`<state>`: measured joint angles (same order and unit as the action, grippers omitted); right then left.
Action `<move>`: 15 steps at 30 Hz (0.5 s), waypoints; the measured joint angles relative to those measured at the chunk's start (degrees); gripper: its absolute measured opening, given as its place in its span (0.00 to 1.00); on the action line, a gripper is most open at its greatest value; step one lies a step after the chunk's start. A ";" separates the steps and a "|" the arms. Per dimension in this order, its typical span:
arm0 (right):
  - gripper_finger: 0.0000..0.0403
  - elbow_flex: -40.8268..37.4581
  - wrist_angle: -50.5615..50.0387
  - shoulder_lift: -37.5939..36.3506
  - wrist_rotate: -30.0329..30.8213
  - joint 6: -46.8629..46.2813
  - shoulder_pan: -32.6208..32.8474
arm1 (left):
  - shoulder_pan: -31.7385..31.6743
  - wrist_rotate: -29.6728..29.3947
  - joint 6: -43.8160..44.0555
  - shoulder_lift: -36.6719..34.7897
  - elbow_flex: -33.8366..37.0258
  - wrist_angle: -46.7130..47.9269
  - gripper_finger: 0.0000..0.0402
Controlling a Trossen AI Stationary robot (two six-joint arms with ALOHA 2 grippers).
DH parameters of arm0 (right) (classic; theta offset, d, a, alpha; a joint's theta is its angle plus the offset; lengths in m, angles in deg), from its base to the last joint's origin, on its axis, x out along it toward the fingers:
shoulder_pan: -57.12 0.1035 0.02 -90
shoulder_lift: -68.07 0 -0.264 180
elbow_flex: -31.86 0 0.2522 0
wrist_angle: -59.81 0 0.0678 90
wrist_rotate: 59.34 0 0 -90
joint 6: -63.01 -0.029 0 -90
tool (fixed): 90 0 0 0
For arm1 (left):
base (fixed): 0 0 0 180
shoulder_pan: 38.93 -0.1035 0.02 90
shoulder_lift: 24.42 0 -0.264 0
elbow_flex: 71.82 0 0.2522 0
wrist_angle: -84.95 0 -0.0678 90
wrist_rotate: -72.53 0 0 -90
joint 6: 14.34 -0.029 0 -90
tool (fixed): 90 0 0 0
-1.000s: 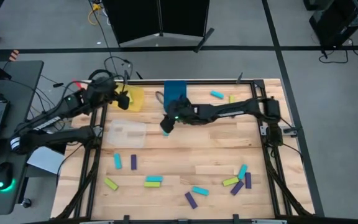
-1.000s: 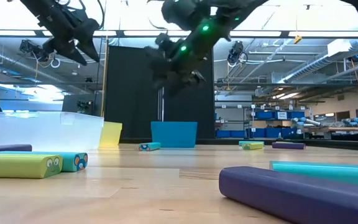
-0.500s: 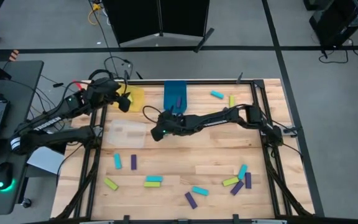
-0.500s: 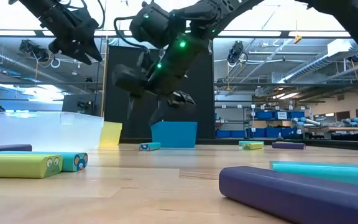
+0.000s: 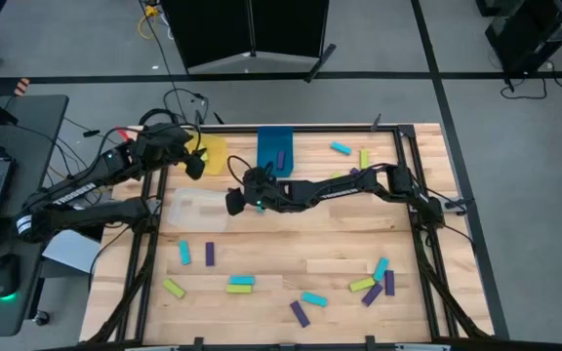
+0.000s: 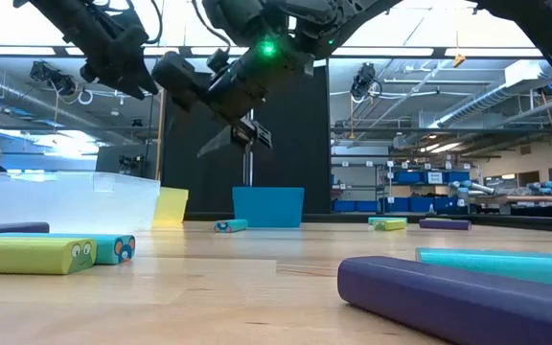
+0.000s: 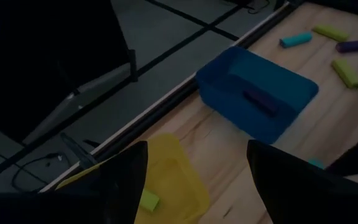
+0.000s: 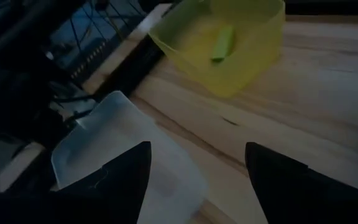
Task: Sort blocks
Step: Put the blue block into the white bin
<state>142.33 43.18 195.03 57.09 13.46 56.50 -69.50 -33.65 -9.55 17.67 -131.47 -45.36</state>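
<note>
My right gripper [image 5: 234, 202] is open and empty, hovering at the right edge of the clear bin [image 5: 200, 210]; its wrist view [image 8: 197, 148] looks past the fingers at that bin and the yellow bin. My left gripper [image 5: 195, 161] is open and empty above the yellow bin [image 5: 213, 154], where one lime block [image 7: 148, 200] lies. A purple block [image 7: 260, 101] lies in the blue bin [image 5: 274, 144]. Loose blocks lie flat on the table: teal [image 5: 184, 253], purple [image 5: 210, 254] and lime [image 5: 174, 288] near the front left, more at the front right [image 5: 374, 278], and four at the far right [image 5: 341, 148].
The three bins stand along the far left part of the table: yellow, blue and, nearer, clear. The right arm stretches across the table's middle toward the left. A laptop and cables sit off the table's left edge. Bare wood shows between the bins and the front blocks [image 5: 291, 239].
My right gripper has swung toward the table's left, from in front of the blue bin to the clear bin's right edge, turning as it went. The left arm has moved slightly.
</note>
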 joint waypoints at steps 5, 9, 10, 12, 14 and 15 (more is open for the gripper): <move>0.77 0.00 -9.12 0.00 -3.86 -6.48 1.38 | 0.00 1.85 -1.33 0.00 0.00 0.00 0.71; 0.85 0.00 -17.36 0.00 -4.02 -14.41 2.93 | 0.00 1.94 -1.81 0.00 0.00 -0.04 0.71; 0.86 0.00 -18.27 0.00 -3.99 -16.28 3.20 | 0.00 1.94 -1.90 0.00 0.00 -0.04 0.71; 0.87 0.00 -19.67 0.00 -3.13 -19.27 3.62 | 0.00 1.94 -2.50 0.00 0.00 -0.04 0.71; 0.88 0.00 -21.19 0.00 -1.67 -21.25 3.64 | 0.00 1.94 -2.73 0.00 0.00 -0.10 0.71; 0.87 0.00 -22.02 0.00 -1.15 -22.30 3.64 | 0.00 1.94 -2.73 0.00 0.00 -0.18 0.71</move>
<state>142.33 21.16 195.03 55.94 -8.84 60.14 -69.50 -31.71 -12.28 17.67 -131.47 -45.54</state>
